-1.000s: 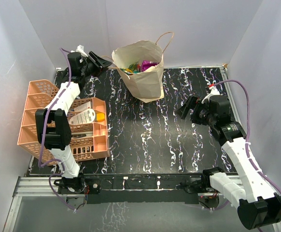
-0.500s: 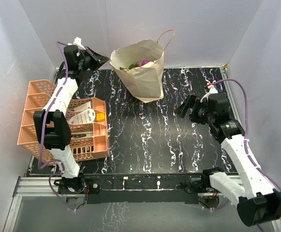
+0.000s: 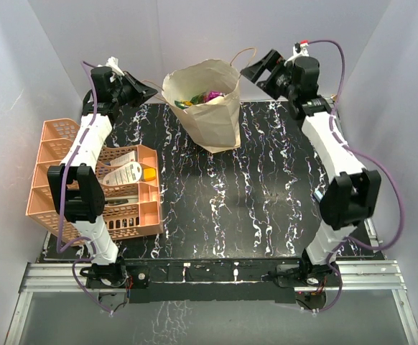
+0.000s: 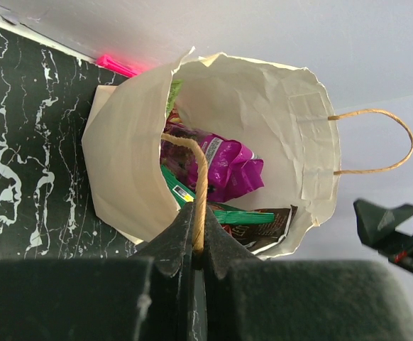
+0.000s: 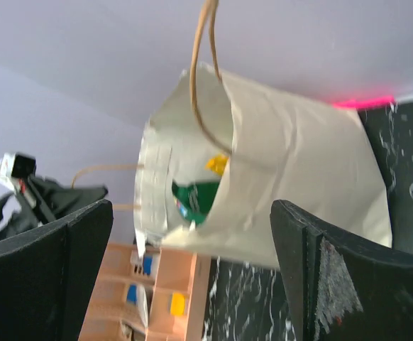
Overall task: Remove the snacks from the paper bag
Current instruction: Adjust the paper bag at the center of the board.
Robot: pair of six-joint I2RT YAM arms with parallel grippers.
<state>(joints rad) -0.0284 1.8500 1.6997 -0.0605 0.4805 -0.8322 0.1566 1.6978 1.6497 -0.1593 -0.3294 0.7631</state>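
Observation:
The tan paper bag (image 3: 216, 122) stands upright at the back of the black marbled table, mouth open. Inside lie the snacks (image 3: 203, 96): a magenta packet (image 4: 224, 162), a green one (image 4: 243, 215) and a dark brown one (image 4: 272, 226). My left gripper (image 3: 149, 89) is shut on the bag's left twine handle (image 4: 201, 177) and holds it taut. At the bag's right side my right gripper (image 3: 256, 68) hovers open, beside the free right handle (image 3: 246, 53). From the right wrist I see the bag (image 5: 299, 163) between the open fingers, with green (image 5: 196, 195) and yellow (image 5: 218, 165) packets showing.
An orange mesh basket (image 3: 57, 167) with white tubes (image 3: 126, 172) sits tilted at the left of the table. White walls close in behind and on both sides of the bag. The right arm stretches along the table's right side.
My left gripper shut on the bag's left handle and drew it slightly left. The right arm swung from mid-right of the table to the back, beside the bag's right handle.

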